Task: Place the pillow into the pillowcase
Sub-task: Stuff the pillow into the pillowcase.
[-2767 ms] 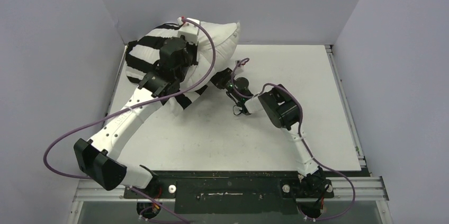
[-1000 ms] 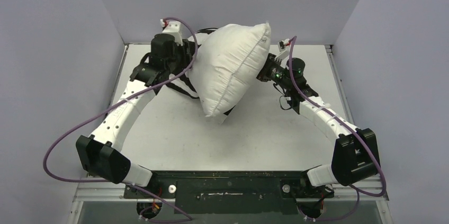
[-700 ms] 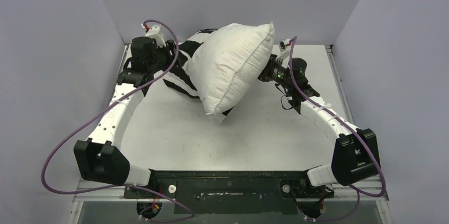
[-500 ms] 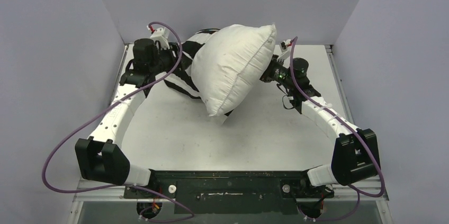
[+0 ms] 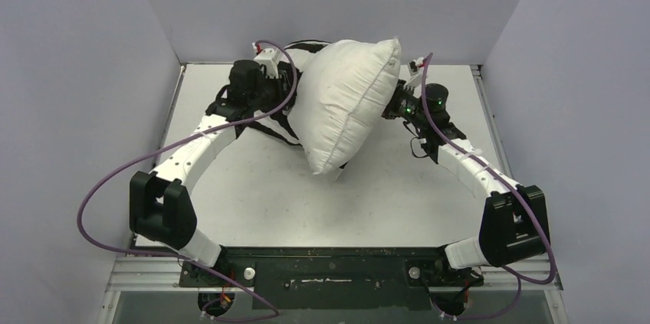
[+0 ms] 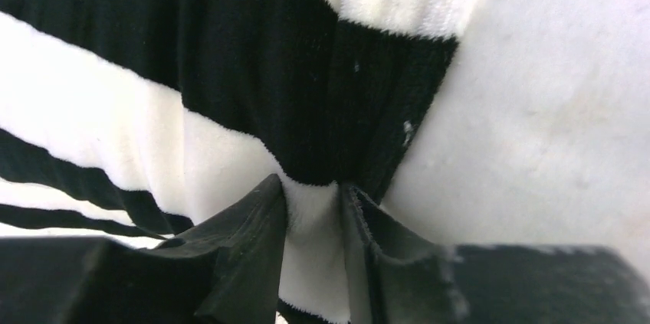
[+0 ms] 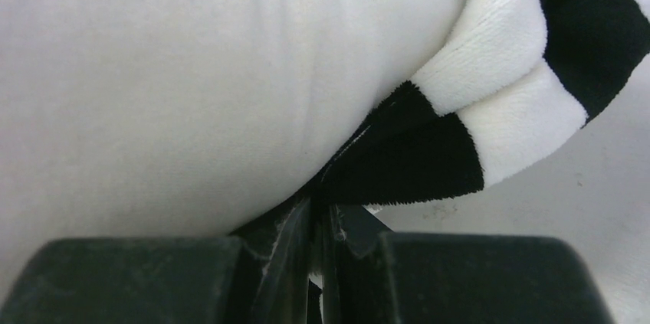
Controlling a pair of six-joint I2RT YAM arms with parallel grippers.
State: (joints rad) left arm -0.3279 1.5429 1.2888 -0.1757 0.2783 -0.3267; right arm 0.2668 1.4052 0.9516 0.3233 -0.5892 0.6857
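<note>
My L pincer was clenched on a fold of the striped pillowcase, just beside the pillow. R pincer was pinched tight on a black bit of the pillowcase edge, w/ the pillow bulging just above it. From the top cam, the pillow stood tilted btwn both wrists at the back of the table, mostly outside the pillowcase; stripes showed only behind it & on its left.

The plump off-white pillow sits tilted toward the table's 12 o'clock, with one corner pointing down to 6 o'clock and the top corner up at 1 o'clock. The black-and-white striped pillowcase is bunched against its 9 o'clock side and shows again at its 3 o'clock edge.
</note>
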